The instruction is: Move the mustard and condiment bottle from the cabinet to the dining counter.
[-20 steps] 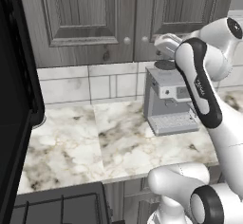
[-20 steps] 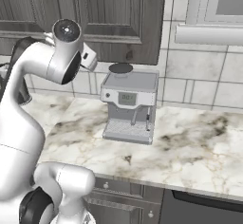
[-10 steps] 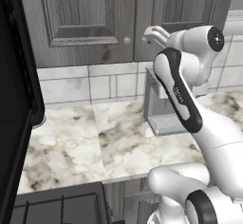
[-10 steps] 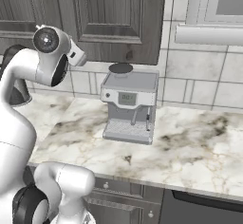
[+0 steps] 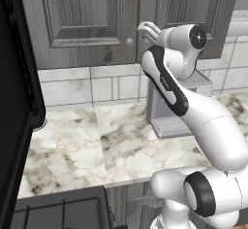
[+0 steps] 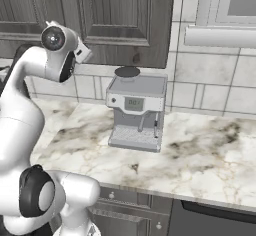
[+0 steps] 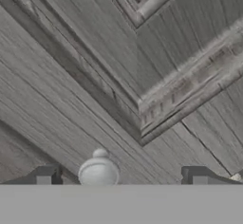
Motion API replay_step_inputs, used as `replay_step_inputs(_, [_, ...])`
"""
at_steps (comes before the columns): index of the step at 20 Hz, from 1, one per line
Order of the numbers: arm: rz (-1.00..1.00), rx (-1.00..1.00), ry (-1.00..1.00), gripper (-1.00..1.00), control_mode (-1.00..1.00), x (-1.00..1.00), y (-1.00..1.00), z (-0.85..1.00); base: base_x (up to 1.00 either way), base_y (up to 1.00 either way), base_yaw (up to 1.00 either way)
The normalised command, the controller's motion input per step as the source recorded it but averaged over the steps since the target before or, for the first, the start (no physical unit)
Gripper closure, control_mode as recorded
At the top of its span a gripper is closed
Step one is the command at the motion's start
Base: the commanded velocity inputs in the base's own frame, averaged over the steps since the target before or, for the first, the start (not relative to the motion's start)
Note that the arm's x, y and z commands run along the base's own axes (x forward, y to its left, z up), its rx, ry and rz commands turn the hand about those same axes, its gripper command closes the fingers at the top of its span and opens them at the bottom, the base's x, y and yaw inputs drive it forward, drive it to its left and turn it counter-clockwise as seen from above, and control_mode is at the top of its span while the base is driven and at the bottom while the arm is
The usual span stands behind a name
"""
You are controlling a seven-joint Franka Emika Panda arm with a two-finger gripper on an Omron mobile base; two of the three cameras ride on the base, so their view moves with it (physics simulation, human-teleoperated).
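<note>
The cabinet [image 5: 87,24] is a grey wood-grain wall unit with both raised-panel doors closed, so the mustard and the condiment bottle are hidden. My gripper [image 5: 147,28] is raised against the doors, just right of a small round knob [image 5: 129,41]. In the hand view the door [image 7: 118,76] is very close and a pale round knob [image 7: 98,171] stands between my two fingertips [image 7: 45,174], nearer the left one. The gripper [image 7: 121,175] is open and holds nothing. The right base view shows the hand [image 6: 82,53] at the cabinet's [image 6: 120,15] lower edge. The dining counter is out of view.
A grey coffee machine [image 6: 136,112] stands on the marble worktop [image 6: 200,155] against the tiled backsplash, below and right of my hand. A tall black appliance [image 5: 14,106] borders the left side. A dark stove top [image 5: 58,213] lies at the front left. A window sill [image 6: 220,35] is at right.
My arm has swung left and up, carrying the open gripper from above the coffee machine to the cabinet doors near the knob. Nothing else has moved.
</note>
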Motion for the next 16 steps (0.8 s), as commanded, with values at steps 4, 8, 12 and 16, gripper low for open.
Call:
replay_step_inputs(4, [0.0, 0.03, 0.01, -1.0, -1.0, 0.71, 0.0, 0.0, 0.0, 0.0, 0.0])
replay_step_inputs(8, [0.0, 0.01, 0.0, -1.0, -1.0, 0.62, 0.04, 0.0, 0.0, 0.0, 0.0])
replay_step_inputs(12, [0.0, 0.0, 0.03, -1.0, -1.0, 0.45, 0.15, -0.03, 0.0, 0.0, 0.0])
replay_step_inputs(16, [0.0, 0.0, 0.02, 1.0, -1.0, 0.44, 0.39, -0.27, 0.0, 0.0, 0.0])
